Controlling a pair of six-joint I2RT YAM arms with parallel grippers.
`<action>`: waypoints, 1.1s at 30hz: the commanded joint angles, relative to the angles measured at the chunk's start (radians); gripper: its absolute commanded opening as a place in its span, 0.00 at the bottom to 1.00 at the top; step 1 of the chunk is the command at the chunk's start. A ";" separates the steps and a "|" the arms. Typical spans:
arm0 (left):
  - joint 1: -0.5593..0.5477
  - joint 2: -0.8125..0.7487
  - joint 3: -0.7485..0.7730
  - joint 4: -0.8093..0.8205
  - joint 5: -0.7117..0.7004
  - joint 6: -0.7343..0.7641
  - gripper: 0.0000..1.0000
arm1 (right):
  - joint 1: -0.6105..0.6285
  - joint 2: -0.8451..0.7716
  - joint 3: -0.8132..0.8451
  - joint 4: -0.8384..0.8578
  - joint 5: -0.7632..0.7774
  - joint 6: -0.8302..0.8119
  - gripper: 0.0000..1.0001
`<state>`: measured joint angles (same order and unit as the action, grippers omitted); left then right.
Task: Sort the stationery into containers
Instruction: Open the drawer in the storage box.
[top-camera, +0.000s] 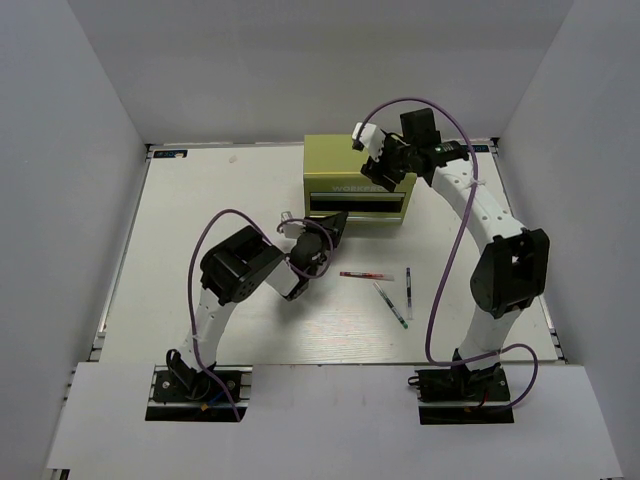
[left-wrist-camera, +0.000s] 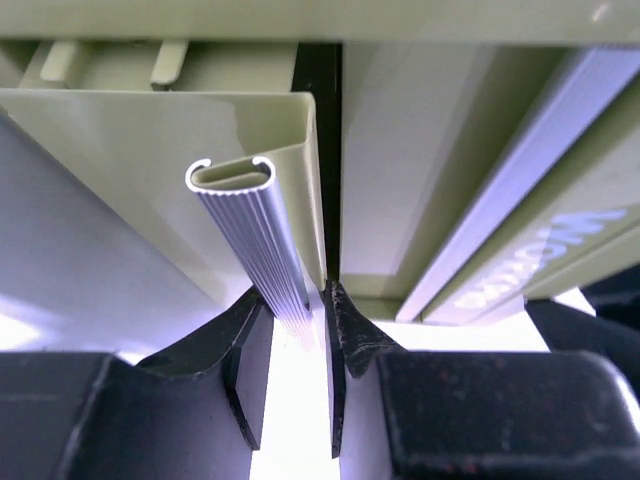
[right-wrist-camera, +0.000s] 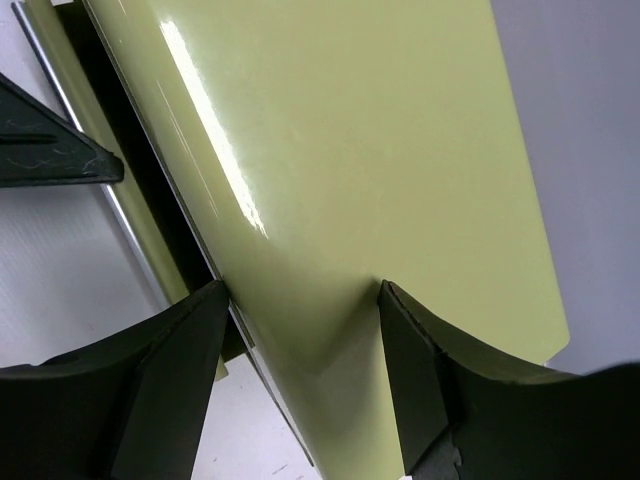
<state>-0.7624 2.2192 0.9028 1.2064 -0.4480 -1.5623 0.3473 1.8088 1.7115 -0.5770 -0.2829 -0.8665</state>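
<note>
On the counter (top-camera: 200, 210) three pens (top-camera: 390, 305) lie unsorted; my left jaws clamp the drawer handle (left-wrist-camera: 255, 235), my right jaws stand open.

Tool chest (top-camera: 345, 160) sits at the far centre of the table (top-camera: 200, 220), front facing the arms. The left gripper (top-camera: 335, 224) is right against that front, left of middle, with the drawer handle (left-wrist-camera: 255, 240) between its fingers, and the right gripper (top-camera: 383, 170) is on top of the chest near its right end. Three pens lie on the table before the chest, right of the left gripper and between the arms: crosswise pen (top-camera: 366, 275) leftmost, lengthwise pen (top-camera: 409, 280) rightmost, slanted pen (top-camera: 391, 304) between them and nearest the arm bases.
</note>
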 joint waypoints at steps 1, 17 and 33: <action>0.011 -0.073 -0.062 -0.057 -0.006 0.036 0.00 | -0.002 0.058 0.043 -0.040 0.044 0.029 0.66; 0.003 -0.176 -0.160 -0.042 0.055 0.045 0.66 | -0.007 0.037 -0.001 -0.026 0.039 0.047 0.78; 0.014 -0.640 -0.321 -0.570 0.337 0.126 0.74 | -0.019 -0.371 -0.350 -0.112 -0.296 -0.176 0.64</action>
<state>-0.7578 1.7321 0.6174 0.8776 -0.2077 -1.4948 0.3351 1.5433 1.4425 -0.6079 -0.4000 -0.9245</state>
